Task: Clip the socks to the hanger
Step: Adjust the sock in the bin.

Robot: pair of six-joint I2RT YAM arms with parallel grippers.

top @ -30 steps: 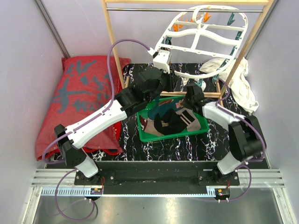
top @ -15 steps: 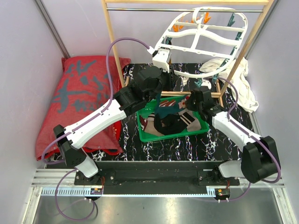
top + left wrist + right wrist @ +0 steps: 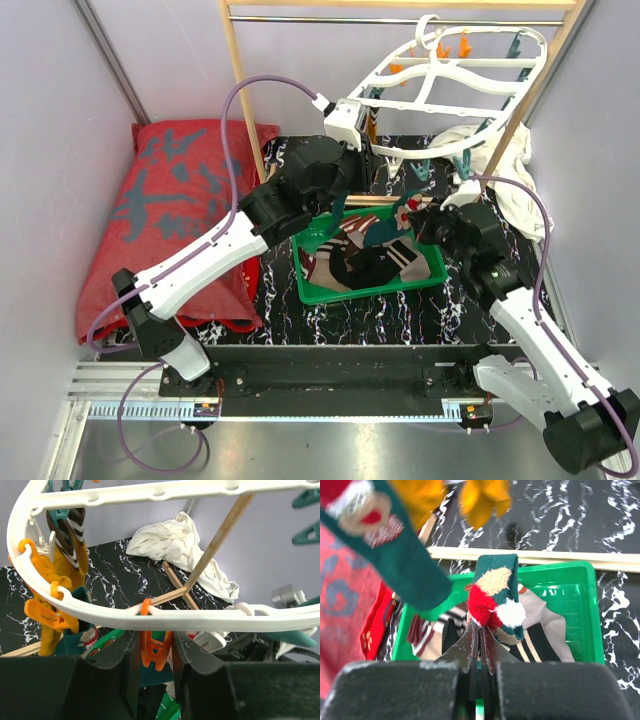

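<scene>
Top external view, green tray [image 3: 372,291]: sits on the black marbled desk [image 3: 400,325] between the two arms, just near of the wooden rack [image 3: 240,90], and holds a loose heap of socks.
Tray contents: a dark sock [image 3: 365,268] lies in the middle. A maroon-striped sock [image 3: 314,266] is at the left end and a beige-and-black sock [image 3: 540,630] toward the right.
Hanger [image 3: 210,624]: a white openwork frame, tilted, high at the far right by the rack. Its near-left rim is at the left hand.
Socks at the hanger: a mustard sock [image 3: 65,580] with a striped cuff hangs from the rim's left end in the left wrist view. A teal Santa sock [image 3: 395,550] hangs beside it; which peg grips it I cannot tell.
Left arm [image 3: 210,258]: stretched from the near left toward the far right, wrist raised to the hanger's rim.
Left hand [image 3: 155,639]: partly closed, with one finger on each flank of an orange peg [image 3: 156,656] that hangs under the rim. It clasps the peg.
Right arm [image 3: 530,320]: reaches from the near right toward the far left, ending over the tray's far right corner.
Right hand [image 3: 479,630]: fully closed, pinching a teal pompom sock [image 3: 495,587] with beige and red patches. The sock hangs from the fingertips above the tray.
White cloth [image 3: 515,190]: crumpled on the desk at the far right.
Red cloth [image 3: 180,200]: spread along the left side.
</scene>
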